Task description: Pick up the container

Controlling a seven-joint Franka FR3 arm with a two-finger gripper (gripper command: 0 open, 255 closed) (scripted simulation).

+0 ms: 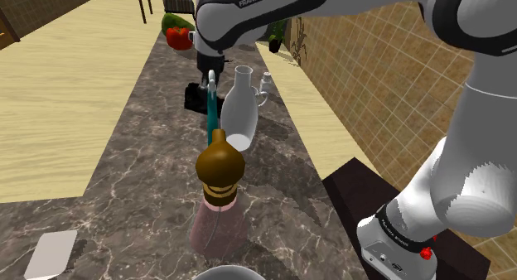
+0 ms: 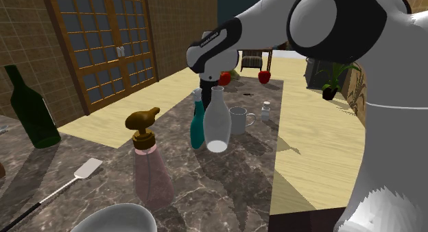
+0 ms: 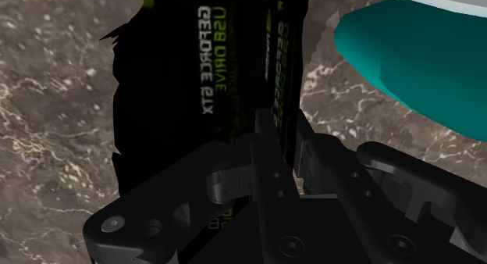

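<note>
1. Nearby, a pink dispenser (image 1: pixel 217 224) stood on the counter (image 1: pixel 141 179).
2. Beyond the teal bottle (image 1: pixel 212 117), at its 10 o'clock, the black box (image 1: pixel 194 97) rested on the counter.
3. The end effector (image 3: pixel 285 149) appeared clamped on its thin side, nearly closed; with the grasp made, a straight lift seemed next.

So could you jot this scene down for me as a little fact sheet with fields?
surface: dark marble counter
target: black box lettered GEFORCE GTX USB DRIVE
gripper: down at the black box
beside the box: teal bottle, clear carafe
shoulder view's foreground: pink pump dispenser with a brown top
</note>
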